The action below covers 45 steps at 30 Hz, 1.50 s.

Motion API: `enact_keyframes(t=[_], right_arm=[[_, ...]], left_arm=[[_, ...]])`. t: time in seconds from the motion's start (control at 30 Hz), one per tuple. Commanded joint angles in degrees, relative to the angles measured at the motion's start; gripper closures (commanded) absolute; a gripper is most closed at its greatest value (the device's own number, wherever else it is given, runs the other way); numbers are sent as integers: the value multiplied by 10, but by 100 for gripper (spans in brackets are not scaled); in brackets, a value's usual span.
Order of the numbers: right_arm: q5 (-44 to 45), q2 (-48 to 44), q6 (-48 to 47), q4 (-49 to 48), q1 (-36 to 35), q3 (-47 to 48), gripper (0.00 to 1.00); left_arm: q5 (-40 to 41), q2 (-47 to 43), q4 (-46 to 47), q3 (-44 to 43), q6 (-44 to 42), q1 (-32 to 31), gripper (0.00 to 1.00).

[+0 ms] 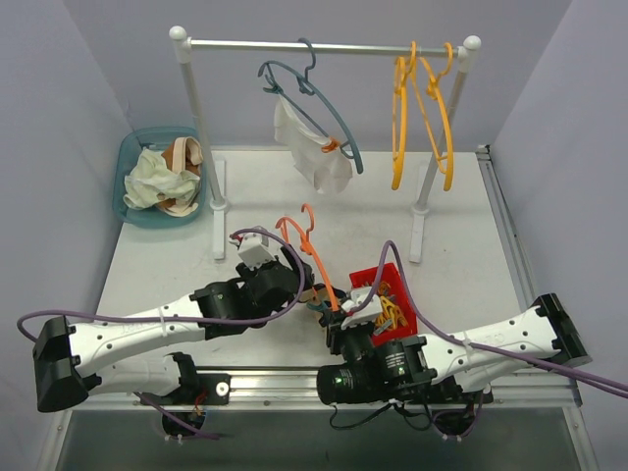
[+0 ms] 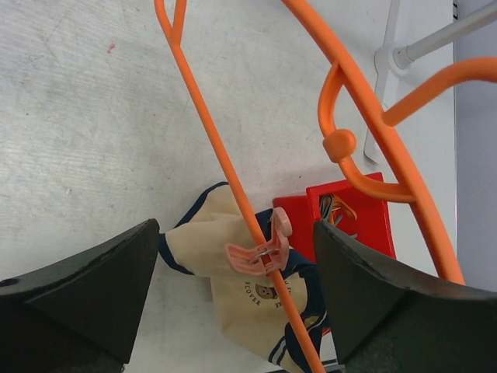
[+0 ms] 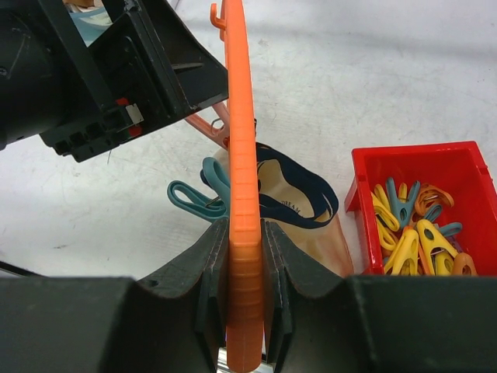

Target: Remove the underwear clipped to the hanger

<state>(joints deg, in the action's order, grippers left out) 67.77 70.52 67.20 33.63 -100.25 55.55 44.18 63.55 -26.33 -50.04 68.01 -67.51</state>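
The cream underwear with dark trim (image 2: 206, 233) hangs in the air, held by a pink clip (image 2: 260, 252) to the orange hanger (image 2: 210, 132). My left gripper (image 2: 235, 233) is open and hovers over that clip, one finger on each side. My right gripper (image 3: 246, 233) is shut on the orange hanger (image 3: 241, 116), which stands on edge; the cream underwear (image 3: 311, 233) hangs just past it. A teal clip (image 3: 198, 198) also holds it to the hanger. The white underwear (image 1: 309, 147) hangs from a blue hanger (image 1: 324, 118) on the rack, held by an orange clip (image 1: 331, 147).
A red bin (image 3: 365, 175) of several clips sits right of the hanger. The white rack (image 1: 324, 45) spans the back, with yellow-orange hangers (image 1: 422, 108) at its right end. A teal basket (image 1: 132, 162) at back left holds pale green and peach cloths.
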Motion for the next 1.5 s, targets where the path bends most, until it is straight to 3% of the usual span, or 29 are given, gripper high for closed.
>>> enact_keyframes(t=[0.0, 0.23, 0.33, 0.6, 0.7, 1.03, 1.27, 1.33, 1.43, 1.47], right_arm=[[55, 5, 3, 8, -7, 26, 100], [57, 10, 4, 9, -7, 26, 100], [55, 15, 4, 8, -7, 28, 100], [55, 11, 2, 8, -7, 24, 100], [54, 10, 2, 9, -7, 21, 100], [35, 9, 22, 21, 8, 3, 100], [27, 14, 30, 24, 27, -7, 100], [21, 15, 34, 24, 31, -9, 100], [20, 21, 36, 25, 33, -8, 100], [18, 23, 38, 25, 34, -7, 100]], left_arm=[[-8, 8, 26, 2, 38, 11, 12], [-37, 22, 60, 9, 53, 18, 20], [-49, 31, 75, 6, 49, 19, 29], [-55, 41, 79, 3, 44, 21, 85], [-52, 32, 67, 5, 44, 25, 97], [3, -63, 5, 12, 28, 26, 97], [-4, -126, -64, 48, 15, 28, 97], [-14, -138, -88, 65, 17, 29, 89], [-24, -155, -90, 96, 11, 29, 59], [-27, -159, -82, 102, 4, 29, 56]])
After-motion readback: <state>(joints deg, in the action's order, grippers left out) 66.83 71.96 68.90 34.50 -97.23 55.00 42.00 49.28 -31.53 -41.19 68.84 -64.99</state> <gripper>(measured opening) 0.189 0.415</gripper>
